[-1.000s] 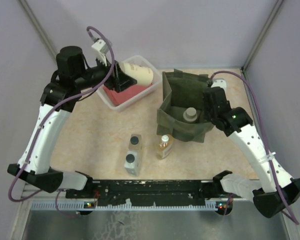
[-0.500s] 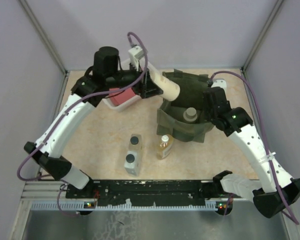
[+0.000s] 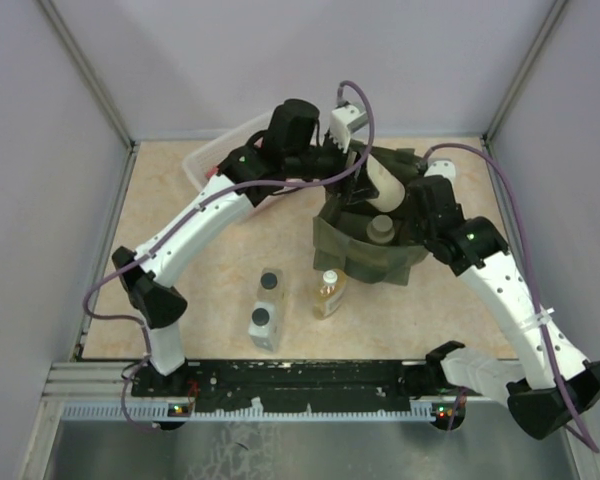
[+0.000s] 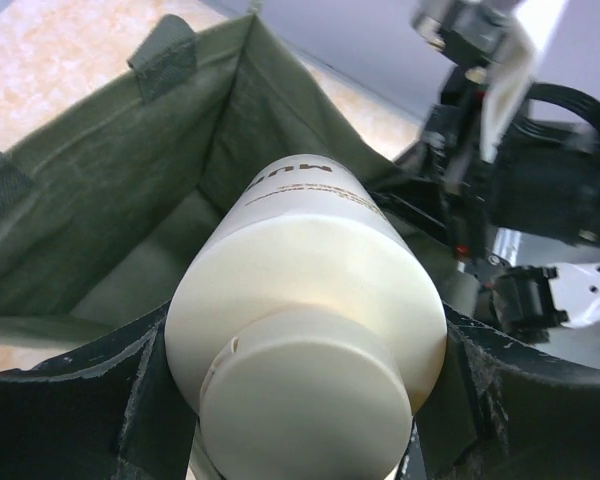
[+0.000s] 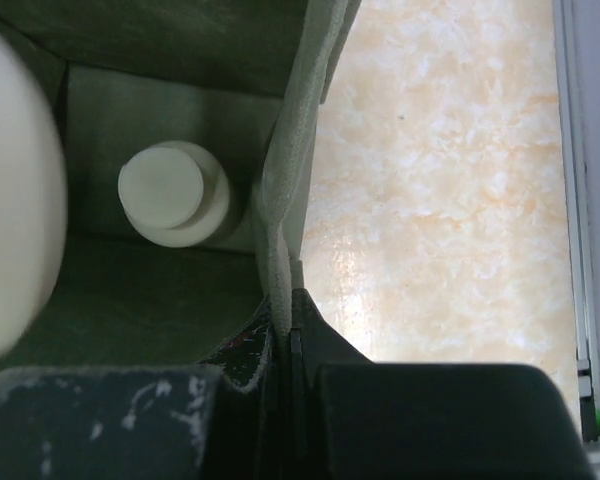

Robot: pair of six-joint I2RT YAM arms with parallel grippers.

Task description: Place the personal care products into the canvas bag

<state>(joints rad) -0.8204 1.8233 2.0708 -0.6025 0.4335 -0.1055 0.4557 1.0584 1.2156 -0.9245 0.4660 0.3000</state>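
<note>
Your left claw (image 3: 358, 186) was clamped on a cream bottle (image 4: 310, 290), cap toward the wrist and base pointing into the canvas bag (image 3: 342, 250) at upper centre of the top view. Your right claw (image 5: 283, 340) was pinched narrow on the bag's right wall, holding the mouth open. Risk, as I judged it: a release there could drop the bottle onto the second cream bottle (image 5: 175, 195), which stood on the bag floor, and tip it, or glance it off the floppy rim. If the right pinch slipped, the wall would likely sag and close the mouth. The two wrists sat close over the bag, so a sideways move by either could bring them together. The open room lay on the left of the bag floor. At lower centre the grey bottles (image 3: 270, 284) and the amber bottle (image 3: 327, 293) waited on the table, the amber just beside the bag's near wall. The white basket (image 3: 202, 160) lay at upper left, under your left arm.
</note>
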